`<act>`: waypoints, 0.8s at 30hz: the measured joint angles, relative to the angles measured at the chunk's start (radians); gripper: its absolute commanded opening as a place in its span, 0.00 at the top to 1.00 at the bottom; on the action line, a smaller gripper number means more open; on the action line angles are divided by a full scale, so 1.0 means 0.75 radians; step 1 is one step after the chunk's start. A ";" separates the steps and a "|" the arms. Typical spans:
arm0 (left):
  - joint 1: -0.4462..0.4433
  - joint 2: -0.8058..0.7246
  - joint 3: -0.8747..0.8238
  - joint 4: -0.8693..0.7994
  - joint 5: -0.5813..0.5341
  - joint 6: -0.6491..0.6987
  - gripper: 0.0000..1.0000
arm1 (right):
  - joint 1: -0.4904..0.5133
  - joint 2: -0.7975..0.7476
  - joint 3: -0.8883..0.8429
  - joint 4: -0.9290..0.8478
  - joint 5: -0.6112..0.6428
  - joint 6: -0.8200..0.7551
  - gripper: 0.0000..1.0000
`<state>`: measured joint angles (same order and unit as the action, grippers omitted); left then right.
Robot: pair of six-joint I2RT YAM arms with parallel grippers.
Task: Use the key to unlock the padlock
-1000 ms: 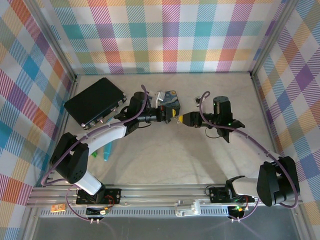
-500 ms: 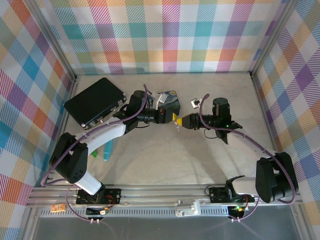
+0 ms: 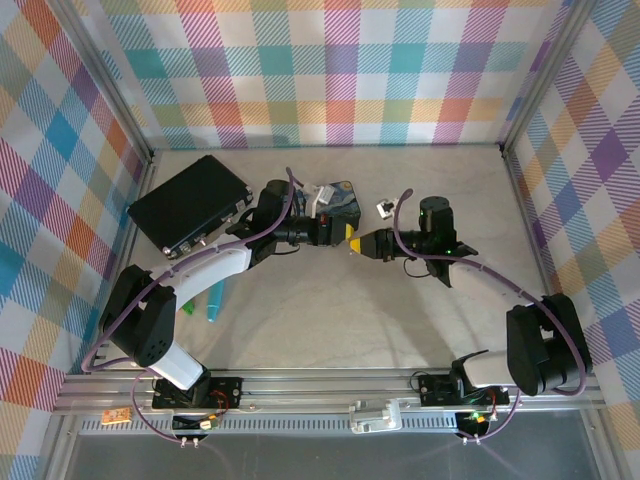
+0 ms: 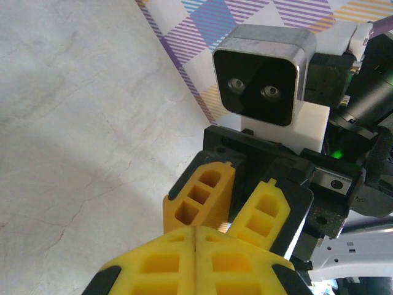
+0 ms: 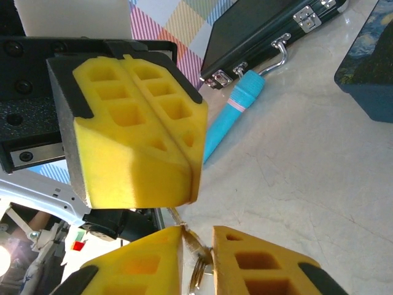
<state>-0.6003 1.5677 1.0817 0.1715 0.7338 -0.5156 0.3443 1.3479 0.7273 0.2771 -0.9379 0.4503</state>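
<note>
Left hand (image 3: 346,236) pinched tight, contents unclear; right hand (image 3: 360,243), at its 3 o'clock, narrow around what looks like the thin grey metal key (image 5: 195,251). Unlocking apparently not yet done.

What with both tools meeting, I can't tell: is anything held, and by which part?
A small metal key sits between the right tool's nearly closed fingers, about mid-length; whether it is clamped cannot be told.

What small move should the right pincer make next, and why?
Probably close fully on the key. That thin metal piece sits in the narrow gap between the fingers of the right pincer, just below the tip of the shut left pincer. A firm grip should secure it before either arm moves.
</note>
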 measured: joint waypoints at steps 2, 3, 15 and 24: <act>0.003 0.000 -0.001 0.009 -0.014 -0.013 1.00 | 0.001 -0.001 0.000 0.011 -0.008 0.007 1.00; 0.003 0.000 -0.003 0.011 -0.021 -0.020 1.00 | 0.000 -0.001 0.000 0.018 -0.011 0.011 1.00; 0.007 -0.079 -0.092 -0.051 -0.490 -0.510 0.46 | 0.129 -0.089 0.108 -0.369 0.520 -0.305 1.00; -0.078 -0.073 -0.138 -0.009 -0.680 -0.952 0.48 | 0.390 -0.067 0.178 -0.409 1.127 -0.559 1.00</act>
<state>-0.6586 1.5127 0.9783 0.1646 0.2237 -1.2293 0.6369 1.2976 0.8608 -0.0299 -0.0929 0.0311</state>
